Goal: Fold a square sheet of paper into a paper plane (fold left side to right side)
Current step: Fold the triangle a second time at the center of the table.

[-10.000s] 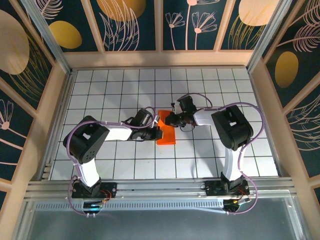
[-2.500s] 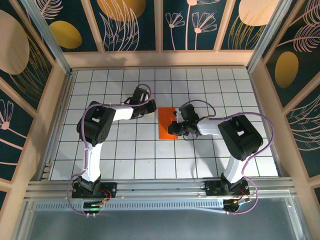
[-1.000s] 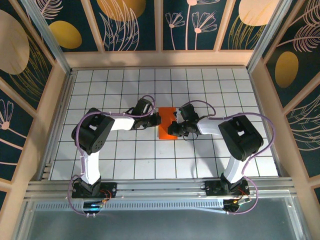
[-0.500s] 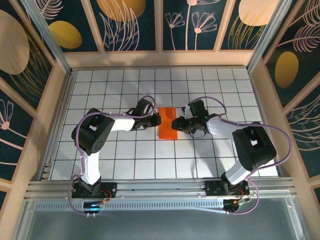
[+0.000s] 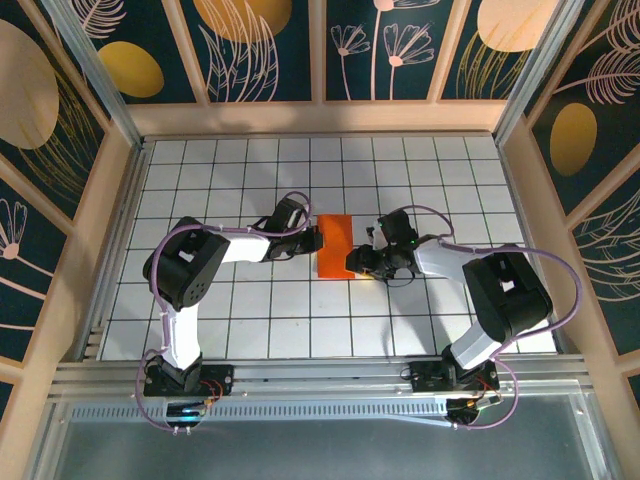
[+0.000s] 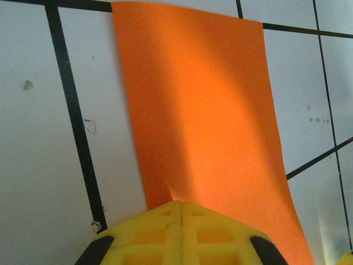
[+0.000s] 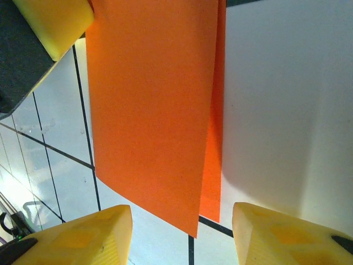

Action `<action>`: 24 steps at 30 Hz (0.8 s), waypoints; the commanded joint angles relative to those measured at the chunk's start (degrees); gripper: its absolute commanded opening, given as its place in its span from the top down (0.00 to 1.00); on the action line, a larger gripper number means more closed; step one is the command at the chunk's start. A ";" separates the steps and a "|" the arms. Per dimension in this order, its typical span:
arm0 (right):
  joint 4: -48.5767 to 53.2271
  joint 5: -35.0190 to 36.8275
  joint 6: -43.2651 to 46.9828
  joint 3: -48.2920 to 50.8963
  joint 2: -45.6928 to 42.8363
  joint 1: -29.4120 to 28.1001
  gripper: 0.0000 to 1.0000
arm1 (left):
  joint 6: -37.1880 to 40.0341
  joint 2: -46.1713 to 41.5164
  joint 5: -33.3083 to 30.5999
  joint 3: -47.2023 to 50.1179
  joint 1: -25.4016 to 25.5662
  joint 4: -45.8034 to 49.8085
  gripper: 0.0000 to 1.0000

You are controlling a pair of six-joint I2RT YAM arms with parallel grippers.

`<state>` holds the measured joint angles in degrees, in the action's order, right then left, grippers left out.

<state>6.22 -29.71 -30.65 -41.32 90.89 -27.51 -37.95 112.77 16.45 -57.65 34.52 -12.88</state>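
Operator: Trouble, left to right?

Checker: The left gripper (image 6: 181, 211), jaws pressed together, bears on the left edge of the square sheet of paper (image 5: 335, 245), which lies folded in half mid-counter (image 5: 240, 300). If that tip drags, I'd expect the sheet to slide. The right gripper (image 7: 179, 216), jaws spread, straddles the near right corner and holds nothing (the two layers sit slightly off). The top flap could spring up and the crease set crooked.

Operator: Any writing?

Checker: None readable.

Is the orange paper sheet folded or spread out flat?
Folded. In the right wrist view the orange paper sheet shows two layers, the upper not quite covering the lower; from above it is a narrow rectangle.
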 commanded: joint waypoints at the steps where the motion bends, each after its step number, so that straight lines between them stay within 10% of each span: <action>1: -2.31 -1.34 -1.40 0.88 0.63 0.01 0.49 | 0.24 0.31 -0.80 1.58 0.42 3.30 1.00; 24: -6.26 -1.90 -3.34 0.32 2.97 0.39 0.51 | 0.24 -0.22 -0.89 3.07 0.41 3.22 1.00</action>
<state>-0.16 -32.56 -33.61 -41.08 94.26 -27.46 -37.98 112.44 16.43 -56.51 34.52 -14.37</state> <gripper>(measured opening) 0.489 0.048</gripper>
